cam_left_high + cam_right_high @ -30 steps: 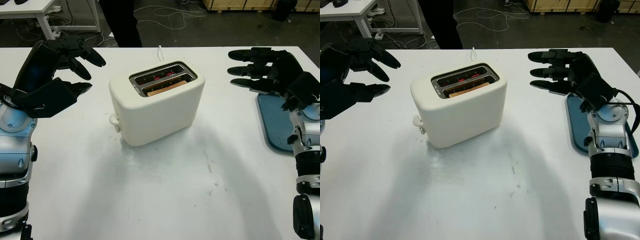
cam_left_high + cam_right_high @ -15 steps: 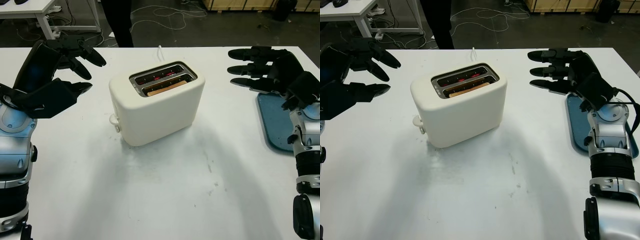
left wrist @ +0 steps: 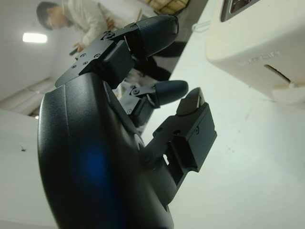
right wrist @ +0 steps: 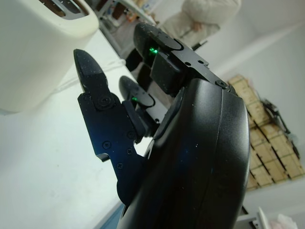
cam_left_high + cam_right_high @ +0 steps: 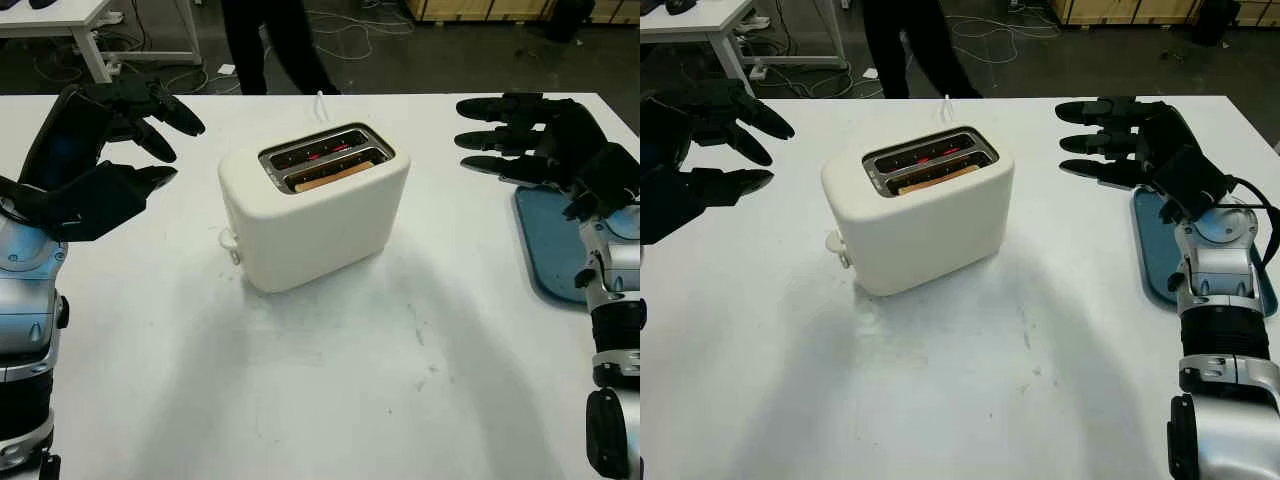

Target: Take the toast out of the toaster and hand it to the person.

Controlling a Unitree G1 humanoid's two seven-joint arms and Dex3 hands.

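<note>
Left hand [image 5: 110,140] drifted farther from toaster [image 5: 315,205].

Lab or workshop; floor cables [image 5: 350,30]; stacked wooden crates [image 5: 480,9].

The 2 eye views look forward and down from the head at the white table [image 5: 330,400], sharing the toaster [image 5: 315,205] at its middle. Each wrist view sits very close behind its own hand, the left hand [image 3: 143,124] and the right hand [image 4: 143,124], facing the toaster from opposite sides.
</note>
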